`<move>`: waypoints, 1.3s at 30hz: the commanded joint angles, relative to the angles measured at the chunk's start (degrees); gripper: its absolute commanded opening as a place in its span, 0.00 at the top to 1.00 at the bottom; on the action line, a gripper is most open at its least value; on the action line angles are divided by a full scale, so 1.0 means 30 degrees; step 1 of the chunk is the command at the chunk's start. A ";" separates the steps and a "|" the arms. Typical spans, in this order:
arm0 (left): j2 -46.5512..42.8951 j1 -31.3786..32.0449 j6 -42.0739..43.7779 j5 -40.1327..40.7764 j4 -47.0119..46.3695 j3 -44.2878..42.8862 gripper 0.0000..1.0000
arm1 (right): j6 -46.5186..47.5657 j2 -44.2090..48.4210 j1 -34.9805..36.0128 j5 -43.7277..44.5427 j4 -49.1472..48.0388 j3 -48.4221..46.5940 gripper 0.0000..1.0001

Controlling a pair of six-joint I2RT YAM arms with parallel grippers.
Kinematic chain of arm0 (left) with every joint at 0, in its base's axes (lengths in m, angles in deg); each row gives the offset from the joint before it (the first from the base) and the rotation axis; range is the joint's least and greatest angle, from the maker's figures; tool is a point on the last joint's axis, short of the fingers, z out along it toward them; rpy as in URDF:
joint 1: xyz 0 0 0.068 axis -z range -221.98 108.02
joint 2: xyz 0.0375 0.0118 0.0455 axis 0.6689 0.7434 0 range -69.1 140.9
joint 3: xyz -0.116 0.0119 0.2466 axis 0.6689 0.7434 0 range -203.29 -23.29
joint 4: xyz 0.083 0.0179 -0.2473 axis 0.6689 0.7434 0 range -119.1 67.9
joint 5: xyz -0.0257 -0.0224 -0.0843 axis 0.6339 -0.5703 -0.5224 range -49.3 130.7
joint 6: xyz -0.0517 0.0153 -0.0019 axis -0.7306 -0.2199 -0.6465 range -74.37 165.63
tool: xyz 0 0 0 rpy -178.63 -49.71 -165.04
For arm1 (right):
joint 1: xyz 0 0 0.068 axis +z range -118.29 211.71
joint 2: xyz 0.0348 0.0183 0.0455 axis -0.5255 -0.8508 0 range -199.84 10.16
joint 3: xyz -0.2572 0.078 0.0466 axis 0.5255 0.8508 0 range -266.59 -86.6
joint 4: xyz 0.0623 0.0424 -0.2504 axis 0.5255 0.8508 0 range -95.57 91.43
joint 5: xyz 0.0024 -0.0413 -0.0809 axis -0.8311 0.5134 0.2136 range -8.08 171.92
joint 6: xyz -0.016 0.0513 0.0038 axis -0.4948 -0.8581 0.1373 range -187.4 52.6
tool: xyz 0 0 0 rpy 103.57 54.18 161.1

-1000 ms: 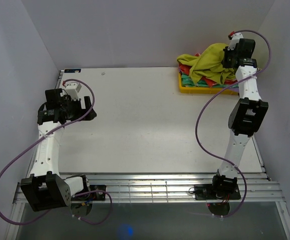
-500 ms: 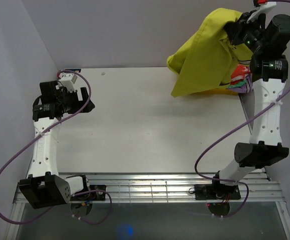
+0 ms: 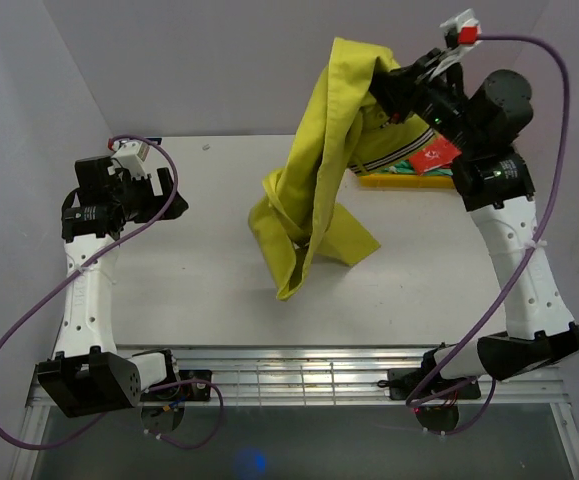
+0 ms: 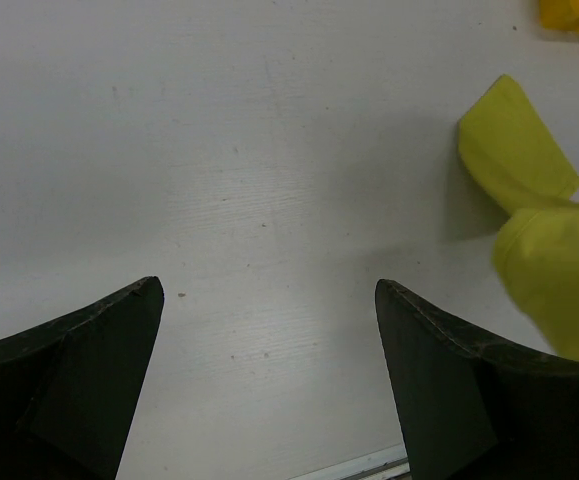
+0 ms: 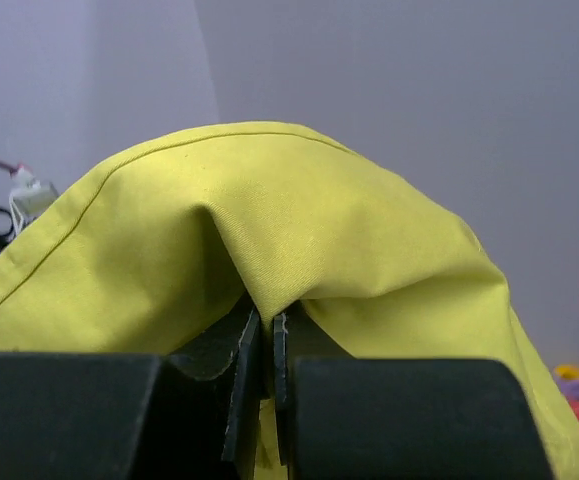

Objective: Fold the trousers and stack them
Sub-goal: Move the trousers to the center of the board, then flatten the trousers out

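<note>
Right gripper [image 5: 265,335] clamped on trousers [image 3: 321,150]: smooth mustard cloth hanging in folds, lower end crumpled on white table [image 3: 199,265]. Left gripper [image 4: 267,300] spread wide, empty

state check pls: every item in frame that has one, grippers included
trousers: unfolded, hanging from the right gripper, lower end bunched on the table.
right gripper: shut on the trousers, raised high.
left gripper: open, holding nothing.
tray: at the table's far right, red garment inside.
</note>
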 commanded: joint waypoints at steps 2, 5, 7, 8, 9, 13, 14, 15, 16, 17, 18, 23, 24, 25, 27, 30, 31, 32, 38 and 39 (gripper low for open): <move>-0.0652 0.0047 0.0400 -0.0718 -0.0032 -0.0289 0.02 | -0.0325 0.0842 0.1912 0.1878 -0.1715 0.4894 0.92; -0.0623 0.0018 0.0579 -0.0953 0.0026 -0.0142 0.02 | 0.0288 0.0641 0.2733 0.1733 -0.0633 0.8265 0.92; -0.0536 0.0047 0.1514 -0.1420 0.0172 0.0004 0.02 | 0.1459 0.0610 0.2940 0.2227 0.0012 1.0688 0.92; -0.0448 0.0047 0.1806 -0.1799 0.0289 0.0092 0.02 | 0.1782 0.0610 0.2940 0.2491 -0.0043 1.1517 0.92; -0.0215 0.0047 0.2766 -0.2934 0.0493 0.0122 0.02 | 0.3119 0.0494 0.2940 0.2464 0.0304 1.1960 0.84; 0.1132 0.0047 0.5290 -0.5136 0.2626 -0.0083 0.02 | 0.5674 -0.0910 0.2940 0.1409 0.4715 1.1211 0.21; 0.1396 0.0018 0.5789 -0.5433 0.3011 -0.0257 0.02 | 0.5971 -0.1349 0.2911 0.1816 0.5427 1.0768 0.18; 0.1631 0.0047 0.6287 -0.5726 0.3334 -0.0317 0.02 | 0.6177 -0.1411 0.2650 0.2023 0.5928 1.0473 0.16; 0.1894 0.0047 0.7394 -0.6309 0.3946 -0.0405 0.02 | 0.6411 -0.1354 0.2328 0.2025 0.6223 1.0296 0.13; 0.1955 0.0047 0.7898 -0.6605 0.4184 -0.0492 0.02 | 0.6414 -0.1092 0.1890 0.1880 0.6458 1.0266 0.11; 0.1955 0.0047 0.8338 -0.6927 0.4419 -0.0667 0.02 | 0.6443 -0.0944 0.0928 0.1704 0.6489 1.0352 0.09; 0.2042 0.2355 0.9662 -0.7491 0.5651 -0.0904 0.02 | 0.6735 -0.0824 -0.2094 0.0301 0.7016 1.1289 0.04; 0.2101 0.3464 0.9545 -0.7255 0.5651 -0.0903 0.02 | 0.6736 -0.0942 -0.2650 0.0064 0.6959 1.1726 0.04; 0.2102 0.5099 0.9428 -0.7049 0.5448 -0.0874 0.02 | 0.6736 -0.1117 -0.2829 -0.0257 0.6929 1.1904 0.07; 0.1956 0.6603 0.8347 -0.6579 0.4718 -0.0903 0.02 | 0.6270 -0.1703 -0.2977 -0.1429 0.6958 1.2227 0.10; 0.1809 1.0056 0.7467 -0.4806 0.3077 -0.1312 0.02 | 0.5364 -0.2056 -0.3007 -0.2311 0.6870 1.3164 0.12; 0.1983 1.2706 0.7348 -0.3718 0.2696 -0.1691 0.02 | 0.5214 -0.2056 -0.3036 -0.2340 0.6667 1.3572 0.12; 0.2275 1.4125 0.7404 -0.2779 0.2750 -0.1955 0.02 | 0.5126 -0.2114 -0.3094 -0.2283 0.6636 1.3721 0.12; 0.5116 2.2216 0.8780 0.0683 0.3337 -0.2341 0.02 | 0.4832 -0.2583 -0.4090 -0.2166 0.6840 1.4306 0.11; 0.5467 2.2979 0.9072 0.1035 0.3279 -0.2223 0.02 | 0.4832 -0.2613 -0.4178 -0.2136 0.6841 1.4482 0.11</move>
